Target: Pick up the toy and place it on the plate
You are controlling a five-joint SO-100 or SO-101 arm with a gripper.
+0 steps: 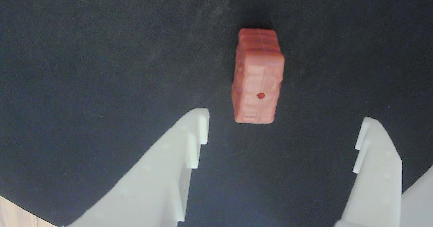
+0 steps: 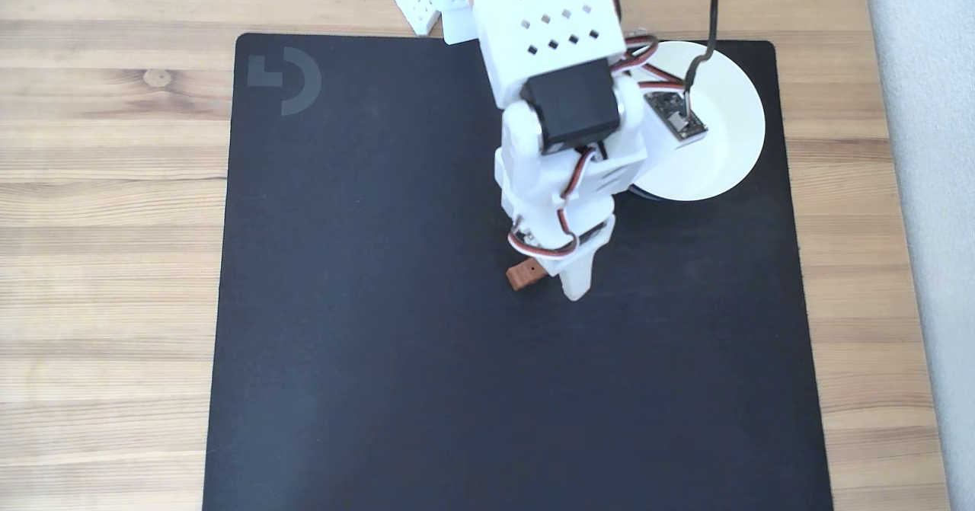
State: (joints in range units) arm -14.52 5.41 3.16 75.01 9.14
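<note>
Gripper (image 1: 282, 122) spread wide, holding nothing, fingers straddling the line toward toy (image 1: 258, 78) on black mat (image 2: 366, 305); likely lining up grasp; plate (image 2: 724, 115) waits apart

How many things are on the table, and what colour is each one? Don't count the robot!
Reddish-brown: 1, the toy, lying on the mat.
White: 1, the plate, near the mat's far right corner in the fixed view.
Black: 1, the mat, lying under both.
Total: 3
</note>
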